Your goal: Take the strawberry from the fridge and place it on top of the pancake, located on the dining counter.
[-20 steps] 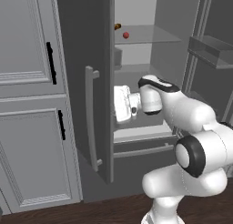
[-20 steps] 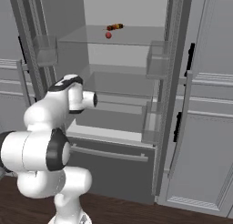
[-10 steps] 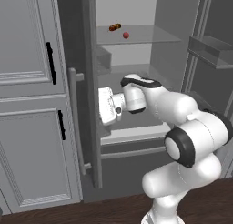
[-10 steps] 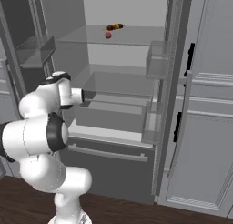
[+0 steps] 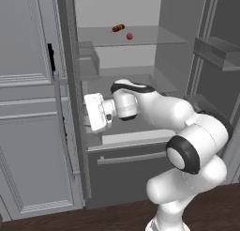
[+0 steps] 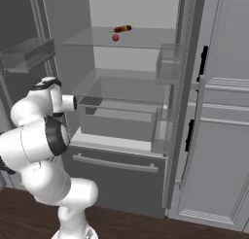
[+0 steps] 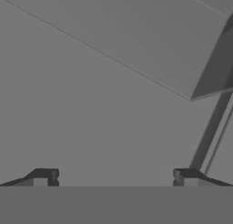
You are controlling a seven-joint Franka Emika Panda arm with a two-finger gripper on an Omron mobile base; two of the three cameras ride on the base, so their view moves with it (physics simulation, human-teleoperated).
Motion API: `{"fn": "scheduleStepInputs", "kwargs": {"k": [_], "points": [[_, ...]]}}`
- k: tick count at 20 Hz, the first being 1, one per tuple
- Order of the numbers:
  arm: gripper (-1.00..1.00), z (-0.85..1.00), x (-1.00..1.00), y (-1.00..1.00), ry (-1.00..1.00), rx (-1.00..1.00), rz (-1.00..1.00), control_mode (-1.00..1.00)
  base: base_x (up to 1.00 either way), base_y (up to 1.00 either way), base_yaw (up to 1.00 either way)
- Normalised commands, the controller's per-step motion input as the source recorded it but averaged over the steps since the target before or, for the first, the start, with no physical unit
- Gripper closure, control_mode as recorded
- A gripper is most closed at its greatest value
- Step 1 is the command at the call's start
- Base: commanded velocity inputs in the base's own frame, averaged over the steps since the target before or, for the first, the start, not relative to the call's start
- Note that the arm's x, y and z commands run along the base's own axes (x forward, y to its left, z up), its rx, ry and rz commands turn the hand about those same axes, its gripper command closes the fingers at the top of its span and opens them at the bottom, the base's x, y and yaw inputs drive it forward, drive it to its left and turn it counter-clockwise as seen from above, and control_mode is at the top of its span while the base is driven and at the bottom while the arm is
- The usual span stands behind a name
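The strawberry [image 5: 129, 36] sits untouched on the fridge's [image 6: 146, 87] upper glass shelf [image 5: 140, 36], just right of a long dark red-and-orange item [image 5: 118, 27]. Over the last second the arm has swung left, well below that shelf, so the gripper [image 5: 93, 113] now faces the open left door [image 5: 70, 108], fingers [image 7: 45, 175] spread wide, holding nothing. It looks like the reach up to the fruit is yet to come.

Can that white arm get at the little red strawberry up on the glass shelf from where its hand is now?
Probably yes. The fridge stands open and nothing blocks the strawberry. But the open, empty gripper sits lower, pointing toward the left door, so it must rise and turn first.
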Motion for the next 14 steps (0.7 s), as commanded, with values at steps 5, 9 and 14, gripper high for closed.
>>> {"fn": "scheduleStepInputs", "kwargs": {"k": [5,9,14], "points": [[-1.0,-0.02,-0.03,0.34,0.01,0.0,0.0,-1.0,0.0,0.0,0.0],[-1.0,0.0,-0.03,-0.13,0.0,0.0,0.0,-1.0,0.0,0.0,0.0],[-1.0,0.0,-0.16,-0.89,0.0,-0.02,-0.09,-1.0,0.0,0.0,0.0]]}}
